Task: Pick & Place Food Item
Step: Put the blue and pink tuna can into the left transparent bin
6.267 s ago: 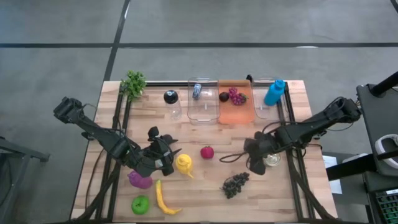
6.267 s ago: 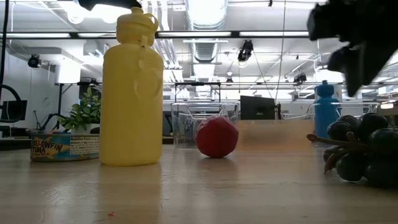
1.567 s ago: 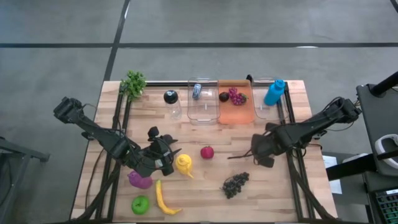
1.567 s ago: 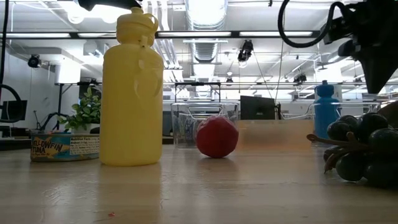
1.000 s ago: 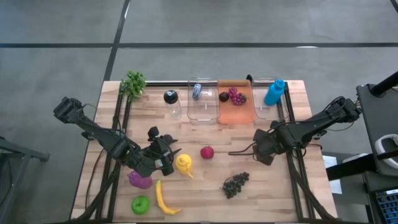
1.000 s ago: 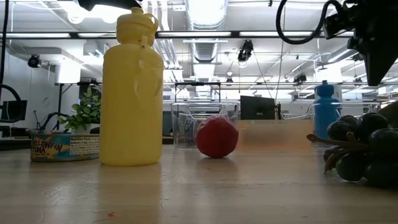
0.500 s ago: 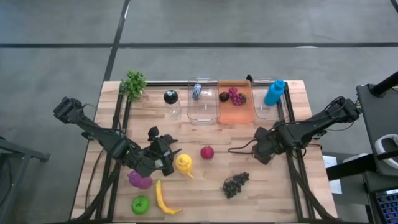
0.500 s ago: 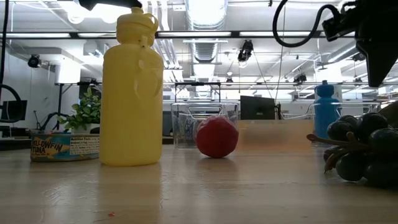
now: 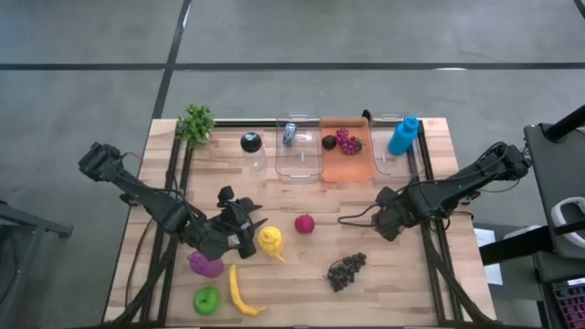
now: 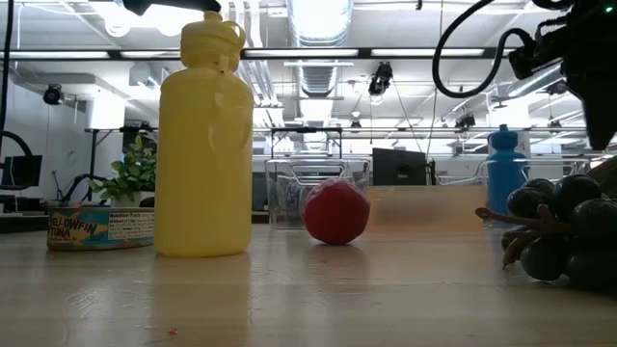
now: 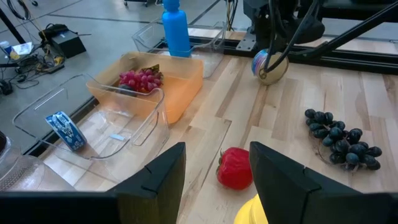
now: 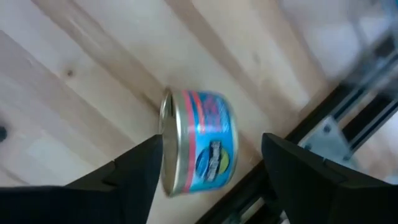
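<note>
Between the right gripper (image 12: 211, 163)'s spread fingers, nothing gripped, a small tin can (image 12: 198, 142) lies on its side on the table (image 9: 411, 283), near the right edge. Judged rigid, smooth-walled, fairly weighty (it may roll if nudged); pinch across the curved wall, squarely. Left gripper (image 11: 214, 168) hangs partly open and empty by the yellow bottle (image 9: 270, 240), red fruit (image 11: 236, 168) ahead.
</note>
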Controlling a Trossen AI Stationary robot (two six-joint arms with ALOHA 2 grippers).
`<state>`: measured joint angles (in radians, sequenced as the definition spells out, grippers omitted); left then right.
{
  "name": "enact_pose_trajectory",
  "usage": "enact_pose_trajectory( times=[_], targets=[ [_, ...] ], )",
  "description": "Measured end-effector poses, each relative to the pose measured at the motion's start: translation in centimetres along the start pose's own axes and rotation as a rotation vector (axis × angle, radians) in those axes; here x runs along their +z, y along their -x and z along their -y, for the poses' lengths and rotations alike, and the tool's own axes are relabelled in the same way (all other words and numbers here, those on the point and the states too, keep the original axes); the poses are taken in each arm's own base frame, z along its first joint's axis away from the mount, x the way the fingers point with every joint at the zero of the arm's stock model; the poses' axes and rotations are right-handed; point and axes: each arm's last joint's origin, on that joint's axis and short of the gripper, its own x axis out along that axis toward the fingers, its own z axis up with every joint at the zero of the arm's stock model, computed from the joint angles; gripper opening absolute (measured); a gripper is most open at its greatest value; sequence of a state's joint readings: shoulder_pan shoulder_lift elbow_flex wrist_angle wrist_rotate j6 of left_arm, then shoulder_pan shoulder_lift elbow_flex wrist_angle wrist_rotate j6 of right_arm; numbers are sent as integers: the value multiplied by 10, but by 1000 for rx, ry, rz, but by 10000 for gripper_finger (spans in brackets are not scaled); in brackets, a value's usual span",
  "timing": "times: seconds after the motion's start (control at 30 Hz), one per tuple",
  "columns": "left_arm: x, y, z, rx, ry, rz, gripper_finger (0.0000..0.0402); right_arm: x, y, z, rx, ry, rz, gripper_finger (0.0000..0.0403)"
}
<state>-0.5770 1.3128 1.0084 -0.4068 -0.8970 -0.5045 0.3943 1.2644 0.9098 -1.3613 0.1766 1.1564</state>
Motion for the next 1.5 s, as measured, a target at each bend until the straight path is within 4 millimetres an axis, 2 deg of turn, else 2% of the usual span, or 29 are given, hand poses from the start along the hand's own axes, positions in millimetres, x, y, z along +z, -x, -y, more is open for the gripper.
enact_pose_trajectory(
  times=[0.23, 0.5, 0.87, 1.3, 1.5],
  targets=[
    [0, 0, 0, -1, 1, 2, 181, -4, -9, 2, -16, -64, -67, 302],
    [1, 0, 0, -2, 4, 4, 186, -10, -28, 9, -83, -77, -113, 315],
    [1, 0, 0, -2, 4, 4, 183, -8, -31, 4, -32, -64, -94, 297],
    [1, 0, 0, -2, 4, 4, 181, -8, -47, -3, 53, -61, -58, 298],
    [1, 0, 1, -4, 4, 8, 184, -8, -48, -6, 78, -55, -47, 262]
  ],
)
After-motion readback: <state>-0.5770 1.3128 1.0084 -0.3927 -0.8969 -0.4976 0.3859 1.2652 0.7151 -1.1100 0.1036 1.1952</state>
